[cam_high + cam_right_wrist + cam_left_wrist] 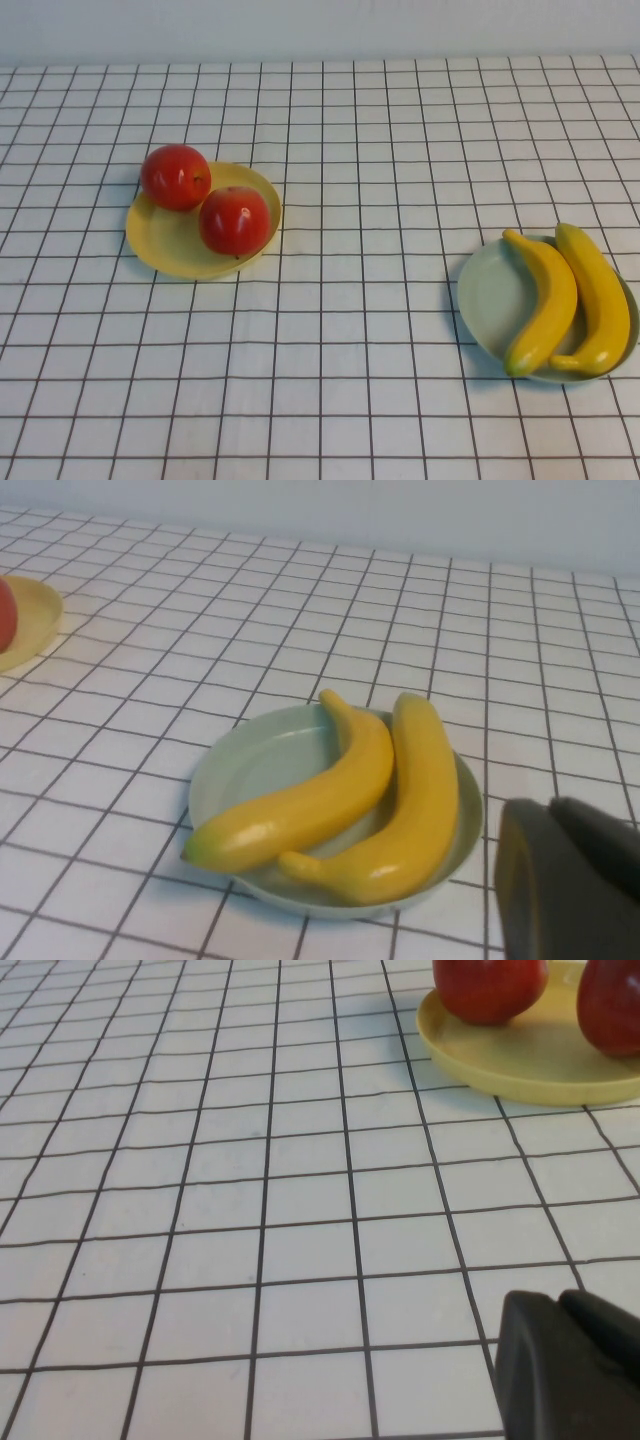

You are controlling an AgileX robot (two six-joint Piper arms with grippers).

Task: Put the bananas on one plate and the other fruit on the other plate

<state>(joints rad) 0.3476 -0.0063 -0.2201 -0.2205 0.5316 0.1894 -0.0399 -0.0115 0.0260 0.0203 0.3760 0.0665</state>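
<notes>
Two yellow bananas (545, 300) (598, 298) lie side by side on the pale blue-green plate (488, 292) at the right of the table. Two red apple-like fruits (176, 176) (234, 220) sit on the yellow plate (160, 240) at the left. Neither arm shows in the high view. In the left wrist view my left gripper (560, 1305) is shut and empty over bare cloth, short of the yellow plate (520, 1060). In the right wrist view my right gripper (548, 815) is shut and empty, beside the blue-green plate (245, 765) with the bananas (310, 800).
A white cloth with a black grid (360, 330) covers the whole table. A pale wall (320, 30) runs along the far edge. A wide stretch of cloth separates the two plates.
</notes>
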